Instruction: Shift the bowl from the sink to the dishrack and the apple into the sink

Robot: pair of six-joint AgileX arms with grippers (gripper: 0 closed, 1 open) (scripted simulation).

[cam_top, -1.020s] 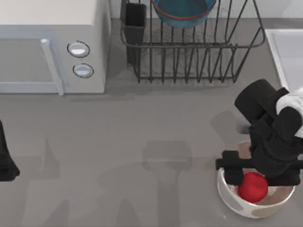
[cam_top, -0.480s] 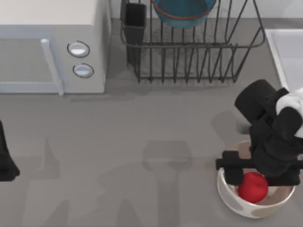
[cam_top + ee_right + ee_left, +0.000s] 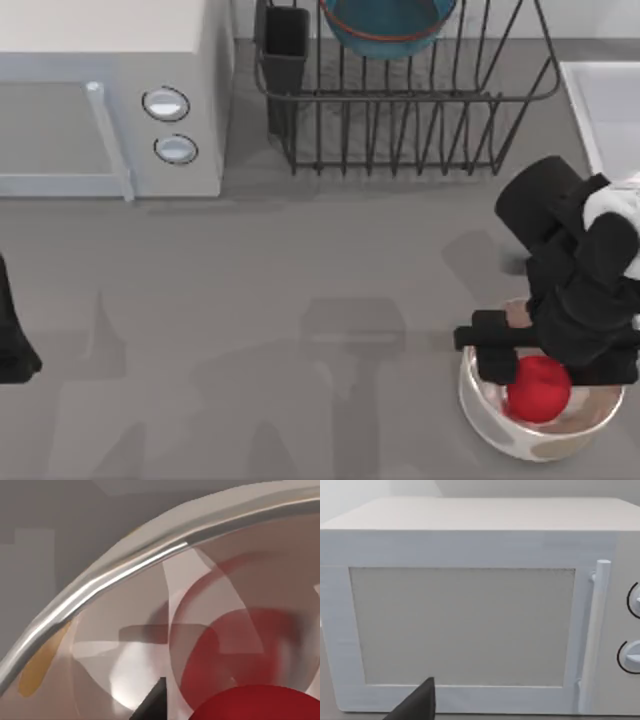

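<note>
Apple (image 3: pixel 540 388) is just starting to rise inside the white spotted bowl (image 3: pixel 480 420) near the right front of the surface, held in my right pincer (image 3: pixel 535 372), which hangs low over that bowl with its dark body covering part of the fruit. From the top view I can tell that the fingers are clamped on the apple; the right wrist view gives only a red curve and the bowl's glossy inner wall close up. The teal-blue bowl (image 3: pixel 388 25) already stands in the dishrack (image 3: pixel 410 120), well beyond and to the left of my pincer, so I judge that 1 of the 2 moves is finished and the apple pickup is the step in hand. The sink (image 3: pixel 600 110) lies beyond my pincer toward the right edge. Next I would need a straight lift clear of the spotted bowl's rim, then a carry across to the sink. My left arm is parked at the far left, its pincer (image 3: pixel 415 706) facing the microwave (image 3: pixel 110 100).
</note>
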